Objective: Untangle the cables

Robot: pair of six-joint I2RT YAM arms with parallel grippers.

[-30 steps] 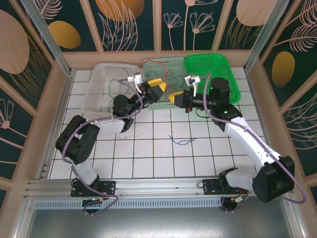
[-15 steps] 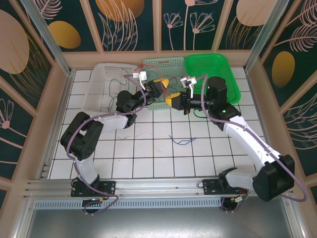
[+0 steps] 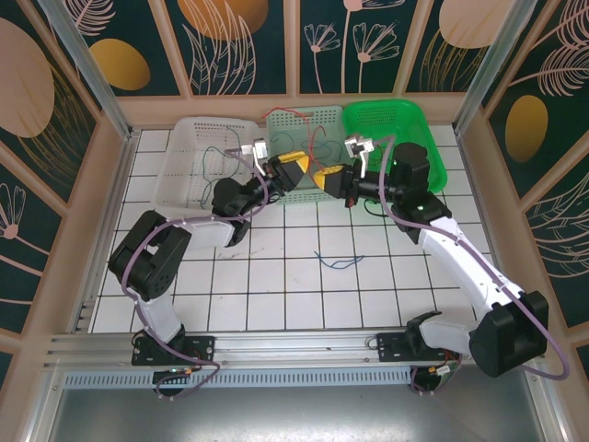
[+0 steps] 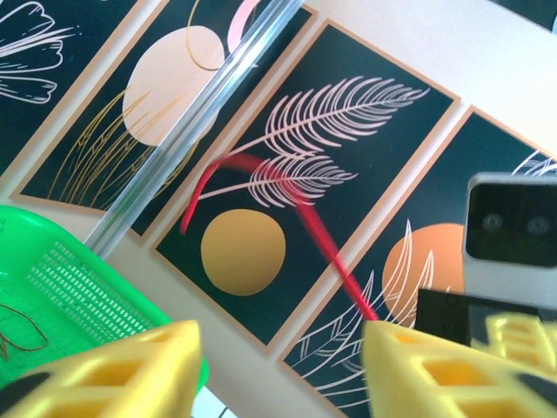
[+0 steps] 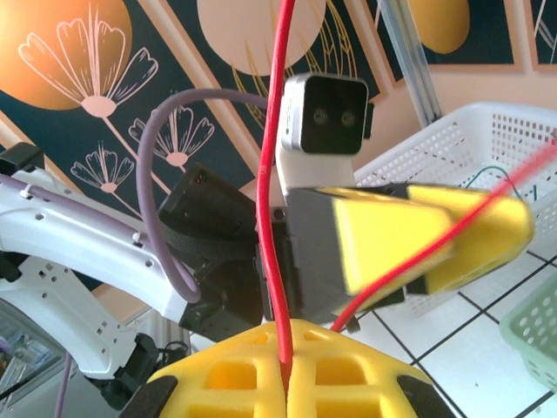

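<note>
Cables [image 3: 316,140] come down to a single strand at the jaws: the right gripper [image 5: 283,370] has its yellow fingers pressed together on a red cable [image 5: 271,174], which rises straight up out of the pinch. The left gripper [image 4: 278,348] faces it just beside, jaws wide apart. From the left wrist the red cable arcs above the gap and drops behind one finger, so I cannot tell whether it lies between the jaws. From the right wrist a second run of red crosses in front of the left gripper's fingers.

Further out, both grippers hang at the near edge of the pale middle basket [image 3: 293,118], where the rest of the red cable loops. A dark cable [image 3: 208,158] lies in the white basket [image 3: 184,138], and a blue cable [image 3: 336,261] lies alone on the table [image 3: 276,276], well apart from the arms.

This looks like the step of drawing the red cable free of the others, with one end secured. The next move likely calls for the left gripper to close on the red run beside it, then for the two to part gently, since so thin a wire could slip or snag on the basket mesh.
</note>
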